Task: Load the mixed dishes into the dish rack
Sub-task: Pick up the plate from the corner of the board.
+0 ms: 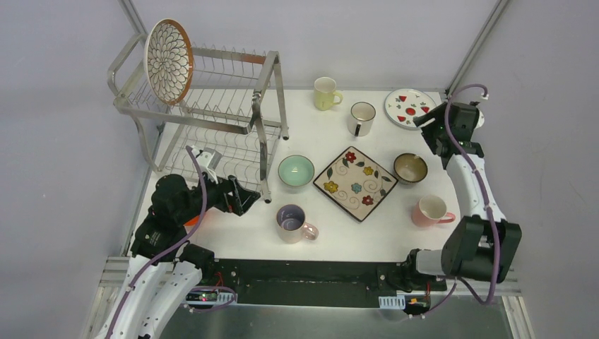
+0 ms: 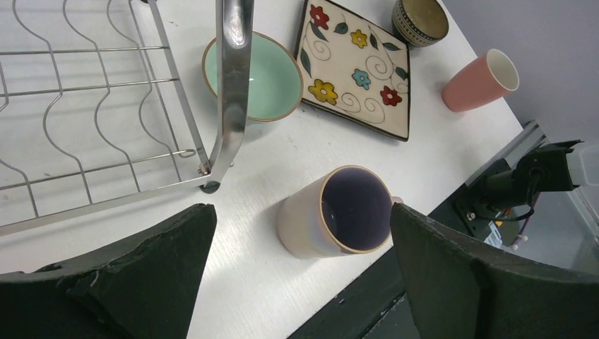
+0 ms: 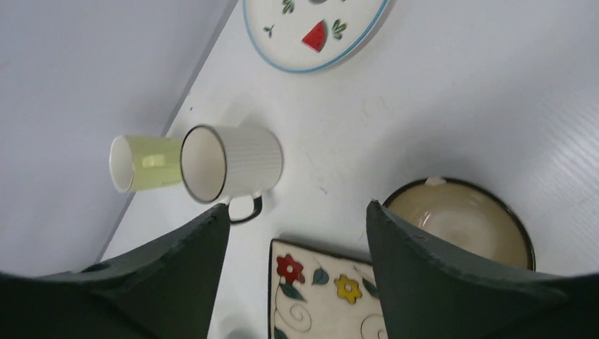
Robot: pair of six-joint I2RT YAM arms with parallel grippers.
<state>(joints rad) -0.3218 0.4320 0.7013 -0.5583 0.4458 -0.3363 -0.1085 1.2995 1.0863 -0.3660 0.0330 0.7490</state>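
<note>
Overhead, two wrists; shared square plate

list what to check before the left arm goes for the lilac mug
1. Left gripper open and empty: ok.
2. Lilac mug upright, touching nothing: ok.
3. Mug centred in the gripper's opening: not ok, right of centre in the left wrist view.
4. Dish rack lower tier bare: ok where visible, cannot tell for the rest.
5. Right gripper out of the way, open near the brown bowl: ok.
6. Gripper height above the mug: cannot tell.
</note>
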